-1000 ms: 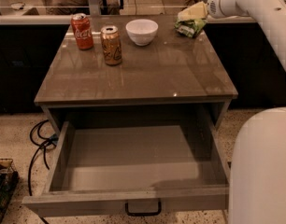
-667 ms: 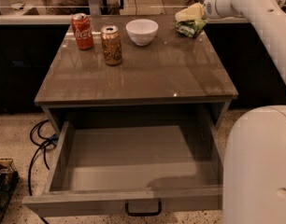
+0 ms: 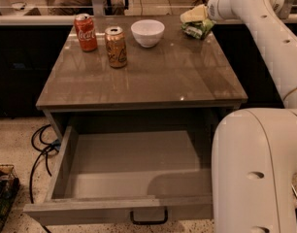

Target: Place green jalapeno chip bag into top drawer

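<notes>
The green jalapeno chip bag [image 3: 198, 29] lies at the far right back corner of the tabletop [image 3: 153, 76], crinkled, green with pale patches. My gripper [image 3: 195, 17] hovers just above the bag at the end of the white arm that reaches in from the right. Its pale tip covers the bag's upper part. The top drawer [image 3: 129, 159] is pulled out wide below the tabletop, with a plain grey inside that holds nothing. Its dark handle [image 3: 148, 220] shows at the front centre.
A red soda can [image 3: 85, 32], an orange can [image 3: 116, 46] and a white bowl [image 3: 147, 32] stand along the back of the tabletop. My large white arm segment [image 3: 255, 169] covers the drawer's right front corner. Cables [image 3: 41, 149] lie on the floor at the left.
The white arm segment in the foreground has shifted left, covering more of the drawer's right side. The gripper has moved a little left and down, and the bag has not visibly moved.
</notes>
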`<state>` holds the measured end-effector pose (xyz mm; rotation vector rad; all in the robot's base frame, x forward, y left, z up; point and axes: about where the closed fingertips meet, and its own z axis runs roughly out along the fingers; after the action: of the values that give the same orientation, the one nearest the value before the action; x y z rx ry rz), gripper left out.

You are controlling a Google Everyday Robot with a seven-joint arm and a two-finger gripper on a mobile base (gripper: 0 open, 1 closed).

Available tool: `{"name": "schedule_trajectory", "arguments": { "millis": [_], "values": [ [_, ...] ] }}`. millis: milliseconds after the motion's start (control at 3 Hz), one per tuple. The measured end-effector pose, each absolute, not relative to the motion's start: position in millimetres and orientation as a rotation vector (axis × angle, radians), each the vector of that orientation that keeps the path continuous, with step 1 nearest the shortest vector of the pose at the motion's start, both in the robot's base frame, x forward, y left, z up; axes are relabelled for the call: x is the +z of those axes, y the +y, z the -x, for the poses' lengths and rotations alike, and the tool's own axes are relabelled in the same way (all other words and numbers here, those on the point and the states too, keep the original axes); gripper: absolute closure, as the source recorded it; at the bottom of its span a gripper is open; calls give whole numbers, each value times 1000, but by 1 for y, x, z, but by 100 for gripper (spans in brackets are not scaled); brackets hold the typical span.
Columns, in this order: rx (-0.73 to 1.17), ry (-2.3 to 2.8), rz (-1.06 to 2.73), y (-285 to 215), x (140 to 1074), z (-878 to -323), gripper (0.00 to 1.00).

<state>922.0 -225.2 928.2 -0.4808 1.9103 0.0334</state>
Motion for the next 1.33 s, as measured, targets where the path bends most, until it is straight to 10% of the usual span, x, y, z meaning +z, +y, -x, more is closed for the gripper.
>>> {"name": "schedule_trajectory", "arguments": {
  "millis": [1333],
  "values": [
    [148, 2157, 407, -214, 849, -924, 0]
  ]
}}
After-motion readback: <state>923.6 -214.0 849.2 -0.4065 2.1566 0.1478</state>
